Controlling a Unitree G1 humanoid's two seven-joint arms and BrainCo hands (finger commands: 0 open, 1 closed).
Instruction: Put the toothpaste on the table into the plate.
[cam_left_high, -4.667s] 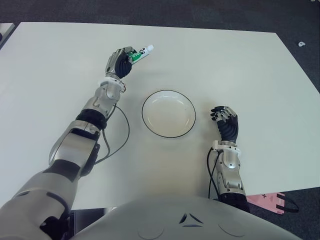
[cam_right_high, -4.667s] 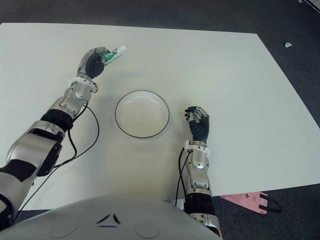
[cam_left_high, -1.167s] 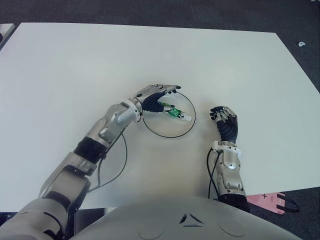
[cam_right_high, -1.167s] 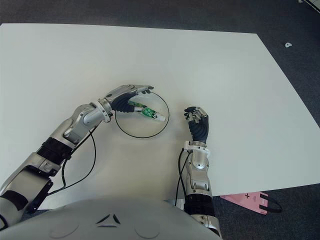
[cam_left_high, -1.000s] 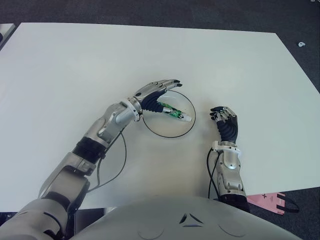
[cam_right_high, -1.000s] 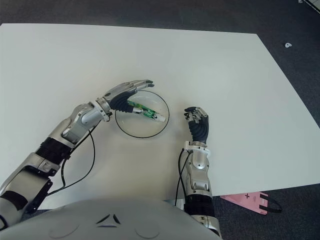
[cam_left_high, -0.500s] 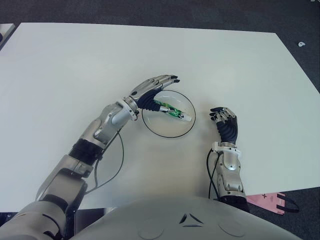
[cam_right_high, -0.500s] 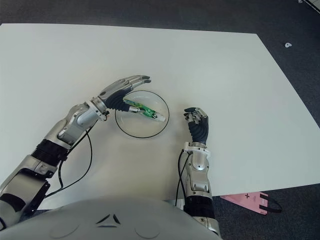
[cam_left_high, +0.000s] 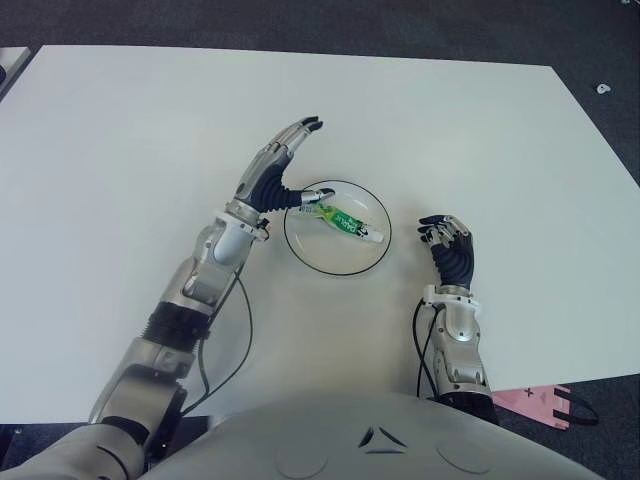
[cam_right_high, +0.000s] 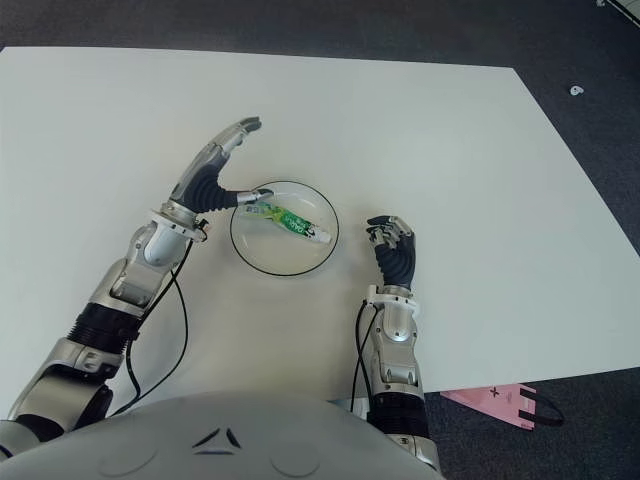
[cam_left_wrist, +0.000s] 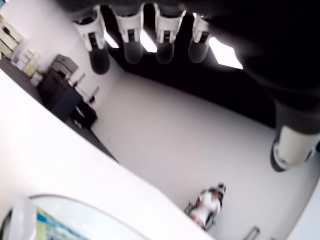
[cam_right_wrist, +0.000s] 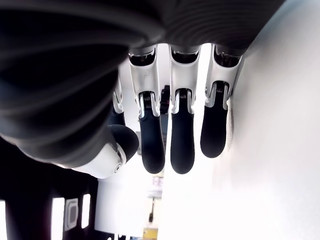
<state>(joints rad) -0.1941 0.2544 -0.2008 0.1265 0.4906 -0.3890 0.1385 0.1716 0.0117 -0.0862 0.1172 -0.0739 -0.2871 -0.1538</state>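
Toothpaste (cam_left_high: 342, 220) lies in the plate (cam_left_high: 310, 255), a small green and white tube with a white cap. It lies flat and slanted, with its cap end near the plate's right rim and its other end close to the left rim. The plate is white and round with a thin dark edge, and it sits in the middle of the white desk (cam_left_high: 120, 130).

The left hand (cam_left_high: 272, 175) is just to the left of the plate, raised up with its fingers (cam_left_high: 296, 131) long and straight, close together and pointing away from the robot. It holds nothing. Its thumb reaches toward the tube's near end, but I cannot tell if they touch. In the left wrist view the fingertips (cam_left_wrist: 130, 50) stick out in a row with only air in front of them, and a bit of the plate and the tube shows at the edge.

The right hand (cam_left_high: 452, 247) shows to the right of the plate, apart from it. Its dark fingers (cam_right_wrist: 180, 140) are a little bent and loose, and they hold nothing.

A pink thing (cam_left_high: 545, 402) shows on the floor past the desk's near right corner.
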